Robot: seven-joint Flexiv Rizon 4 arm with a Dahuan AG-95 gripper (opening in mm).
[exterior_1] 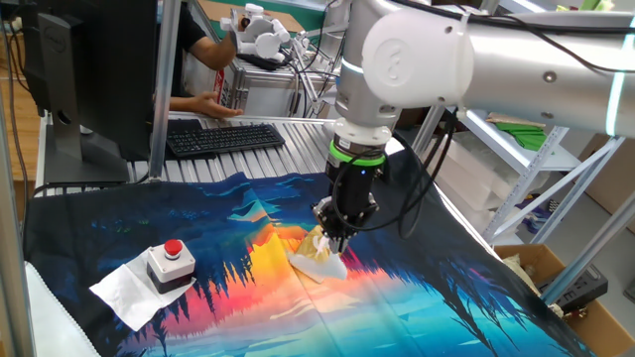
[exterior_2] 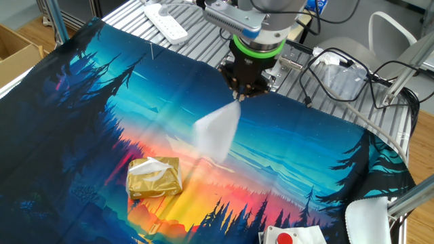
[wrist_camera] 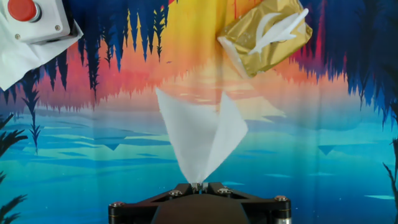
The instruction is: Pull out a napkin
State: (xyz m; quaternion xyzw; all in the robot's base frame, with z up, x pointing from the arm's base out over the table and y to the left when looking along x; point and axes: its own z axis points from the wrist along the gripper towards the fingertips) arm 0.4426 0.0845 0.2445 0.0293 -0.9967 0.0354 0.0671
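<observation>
My gripper (exterior_2: 239, 96) hangs above the colourful cloth and is shut on a white napkin (exterior_2: 217, 130), which dangles free below the fingertips. In the hand view the napkin (wrist_camera: 200, 135) spreads out from my gripper (wrist_camera: 199, 185) as a folded sheet. The gold napkin pack (exterior_2: 154, 176) lies on the cloth, apart from the napkin, with more white tissue sticking out of its top slot. It shows in the hand view (wrist_camera: 266, 34) at the upper right and in one fixed view (exterior_1: 319, 256) just below my gripper (exterior_1: 335, 238).
A grey box with a red button (exterior_1: 170, 263) sits on a white sheet (exterior_1: 127, 288) at the cloth's left front. A keyboard (exterior_1: 223, 138) and a person's hand lie behind the cloth. A white power strip (exterior_2: 165, 21) rests at the table's far edge.
</observation>
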